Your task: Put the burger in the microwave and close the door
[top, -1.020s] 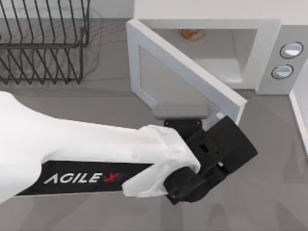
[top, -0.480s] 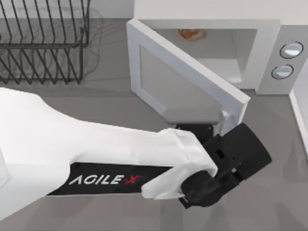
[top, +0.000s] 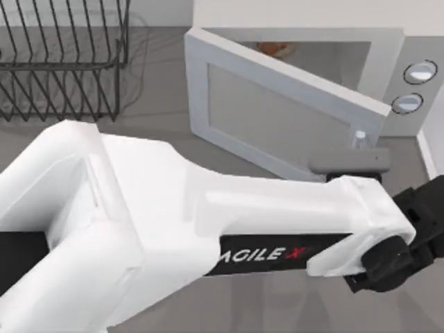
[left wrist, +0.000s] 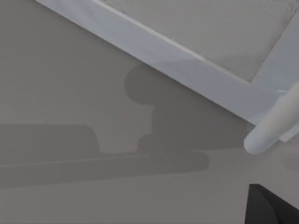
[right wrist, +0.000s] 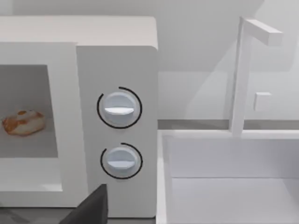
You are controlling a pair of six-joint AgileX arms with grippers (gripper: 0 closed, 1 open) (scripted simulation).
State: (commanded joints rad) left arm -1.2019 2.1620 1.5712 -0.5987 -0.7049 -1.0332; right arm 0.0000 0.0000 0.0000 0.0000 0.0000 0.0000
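A: Burger, small round orange-brown bun with paler patches (top: 275, 48), where is it placed?

B: It is seen inside the large white boxy microwave (top: 298, 14), at the back of the pale cavity. In the right wrist view it (right wrist: 23, 122) is lying on the cavity floor, well apart from the grey side panel.

A: Side panel noted?

B: Two round bluish-white buttons (right wrist: 118, 108) are stacked one above the other on the grey panel, at the top view's right.

A: Door state?

B: The tall flat white door with the greyish rectangular window (top: 277, 118) is partly swung in, at an angle across the opening, not shut. Hinge side is at the left of the opening; the free edge points toward the top view's right.

A: Handle?

B: A pale cylindrical bar handle (left wrist: 273, 125) is fixed at the free edge, seen close in the left wrist view, standing off the door's white frame.

A: Left arm?

B: The white AgileX left arm is stretched across the table from the top view's lower left. Its black left gripper (top: 350, 163) is set just beside the door's free edge, near the handle. Whether the fingers are clenched or released cannot be told.

A: Right gripper?

B: Nothing to log beyond a dark corner in its wrist view; state cannot be told.

A: Anything else?

B: A black wire dish rack (top: 62, 62) is standing at the table's far left. A white sink basin (right wrist: 229, 177) with a white angular tap (right wrist: 245, 70) is beside the microwave on the right.
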